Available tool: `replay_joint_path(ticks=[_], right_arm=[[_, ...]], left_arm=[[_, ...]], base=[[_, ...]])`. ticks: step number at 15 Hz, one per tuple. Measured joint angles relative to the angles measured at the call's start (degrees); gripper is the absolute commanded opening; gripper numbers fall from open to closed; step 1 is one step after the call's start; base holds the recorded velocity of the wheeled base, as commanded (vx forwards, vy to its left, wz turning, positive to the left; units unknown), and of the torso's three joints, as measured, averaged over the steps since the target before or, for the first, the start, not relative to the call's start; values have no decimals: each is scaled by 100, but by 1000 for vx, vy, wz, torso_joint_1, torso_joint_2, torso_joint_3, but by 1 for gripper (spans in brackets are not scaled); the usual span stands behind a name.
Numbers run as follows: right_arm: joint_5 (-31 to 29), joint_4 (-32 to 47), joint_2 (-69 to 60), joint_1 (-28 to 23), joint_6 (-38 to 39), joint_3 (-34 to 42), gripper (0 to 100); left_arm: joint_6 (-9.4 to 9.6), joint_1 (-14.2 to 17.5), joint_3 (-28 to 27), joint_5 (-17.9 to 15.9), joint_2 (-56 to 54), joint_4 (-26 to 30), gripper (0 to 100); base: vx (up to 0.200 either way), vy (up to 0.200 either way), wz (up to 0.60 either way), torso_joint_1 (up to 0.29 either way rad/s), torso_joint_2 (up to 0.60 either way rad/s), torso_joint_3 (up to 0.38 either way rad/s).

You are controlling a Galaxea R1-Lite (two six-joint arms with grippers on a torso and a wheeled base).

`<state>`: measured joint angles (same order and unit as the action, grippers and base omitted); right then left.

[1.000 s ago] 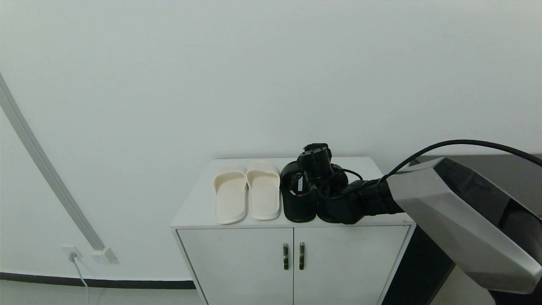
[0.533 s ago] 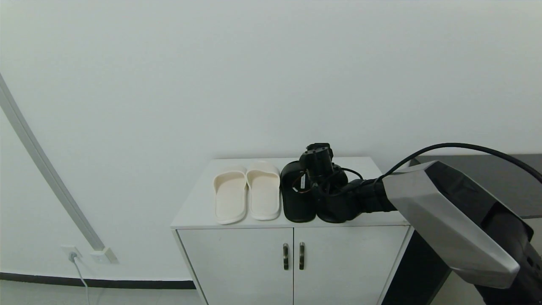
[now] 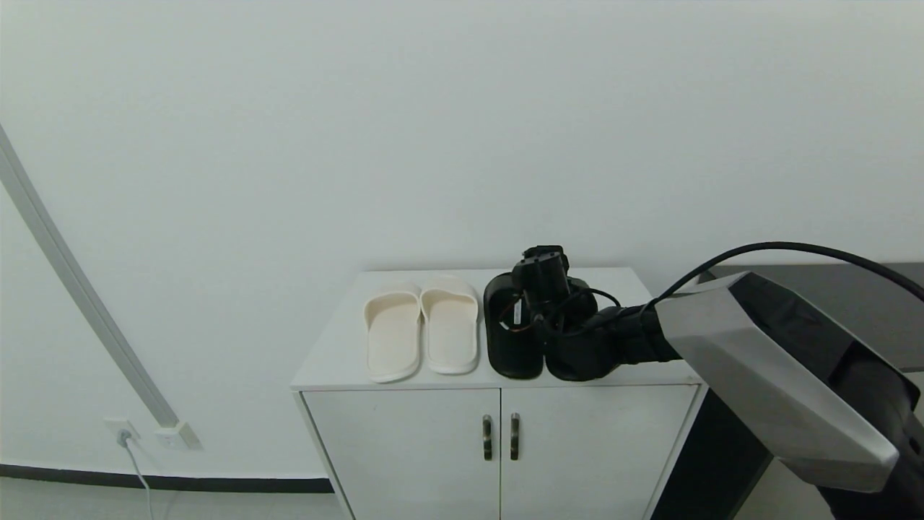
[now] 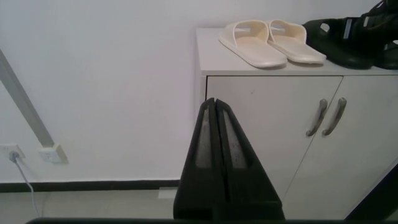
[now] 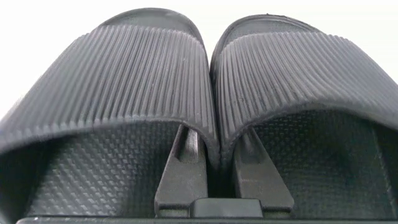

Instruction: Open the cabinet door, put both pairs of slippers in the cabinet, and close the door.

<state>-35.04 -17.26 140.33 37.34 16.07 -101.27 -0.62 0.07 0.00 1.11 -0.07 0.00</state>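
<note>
Change: since a second ago the left slipper of the black slippers (image 3: 512,339) has slid a touch toward its mate, away from the white pair. The right arm has shifted slightly with it.
Right tool: we see the right tool (image 5: 216,134) clenched on the black slippers. One of its fingers (image 5: 180,168) sits inside each slipper, and the two adjoining strap walls are squeezed between them.
Black slippers: they are on the right half of the cabinet (image 3: 404,440) top, side by side and pressed together (toes toward the wall).
White slippers: the white slippers (image 3: 422,328) lie side by side on the same top, just left of the black pair with a narrow gap between.
Cabinet doors: both are shut, and the handles (image 3: 499,436) stand side by side at the middle seam.
Left tool: the left tool (image 4: 215,102) is clenched on nothing, its fingers flat together. We find it at about the height of the cabinet top, in front of its left side, well apart from both pairs.
</note>
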Motion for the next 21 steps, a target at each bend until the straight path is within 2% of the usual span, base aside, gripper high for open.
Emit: replay_joint_path(ticks=[2,6,11,15,17,21], right_arm=[[6,-20,-238,20,-66,276,0],[411,-148,-1441,213,-211,1687,0],[1670,-512,-3256,646,-364,3814,0],[2866,-635,-4618,857,-542,5174,0],[3376,-617,-5124,855,-575,5532,0],[3422,-627,-5430,846,-725,5704,0]], left_arm=[[2,0,0,1,0,0,0],[0,0,0,1,0,0,0],[-4,0,0,1,0,0,0],[-11,0,0,-5,0,0,0],[-20,0,0,-7,0,0,0],[-17,-7,0,-13,0,0,0]], base=[[0,0,0,0,0,0],[0,0,0,0,0,0],[0,0,0,0,0,0],[0,0,0,0,0,0],[0,0,0,0,0,0],[-50,0,0,1,1,2]])
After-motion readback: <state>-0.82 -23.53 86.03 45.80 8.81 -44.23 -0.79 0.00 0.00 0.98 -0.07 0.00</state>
